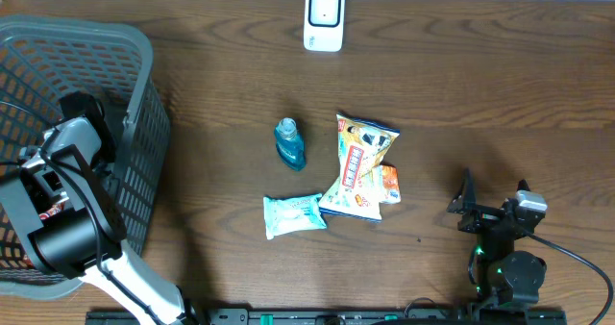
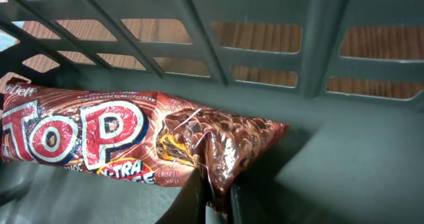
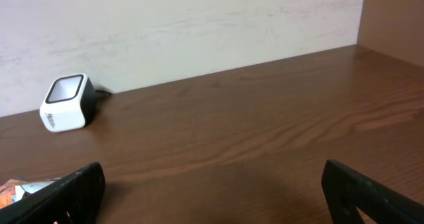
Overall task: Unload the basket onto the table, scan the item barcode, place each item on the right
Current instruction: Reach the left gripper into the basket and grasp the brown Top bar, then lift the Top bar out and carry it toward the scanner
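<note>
My left gripper (image 2: pixel 217 187), jaws pressed together, pinches the lower wrapper edge near the right end of the TOP chocolate bar (image 2: pixel 99 134) lying mid-frame inside the basket (image 2: pixel 371 85); I judge it light, crinkly, slippery and brittle, best held by its seal.

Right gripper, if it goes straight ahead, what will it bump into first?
Probably nothing. Ahead of the right gripper the brown wooden table looks free up to the pale wall, though depth is hard to judge. The white box-shaped scanner sits off to its left.
</note>
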`<move>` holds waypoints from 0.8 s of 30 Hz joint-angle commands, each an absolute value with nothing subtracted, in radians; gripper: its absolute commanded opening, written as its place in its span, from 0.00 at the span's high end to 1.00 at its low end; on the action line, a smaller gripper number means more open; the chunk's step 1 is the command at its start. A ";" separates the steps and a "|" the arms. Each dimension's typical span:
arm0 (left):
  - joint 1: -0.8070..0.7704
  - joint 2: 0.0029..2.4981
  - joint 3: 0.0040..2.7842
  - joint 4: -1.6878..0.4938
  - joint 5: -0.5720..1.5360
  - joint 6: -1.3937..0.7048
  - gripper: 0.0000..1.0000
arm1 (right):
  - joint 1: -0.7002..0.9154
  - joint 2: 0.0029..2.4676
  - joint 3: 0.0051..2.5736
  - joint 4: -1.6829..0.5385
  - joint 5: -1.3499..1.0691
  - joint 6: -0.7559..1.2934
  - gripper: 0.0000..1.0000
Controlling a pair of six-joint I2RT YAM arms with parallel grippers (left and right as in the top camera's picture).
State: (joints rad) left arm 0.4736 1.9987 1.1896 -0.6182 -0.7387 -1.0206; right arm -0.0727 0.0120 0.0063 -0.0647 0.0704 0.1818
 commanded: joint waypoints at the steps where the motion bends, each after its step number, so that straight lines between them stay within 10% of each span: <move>1: 0.463 2.047 1.137 -0.638 -0.507 -1.004 0.93 | -0.071 0.007 0.006 -0.069 0.068 0.175 0.01; 24: 0.180 1.690 1.171 -0.636 -0.514 -0.859 0.93 | -0.071 0.007 0.006 -0.069 0.068 0.175 0.01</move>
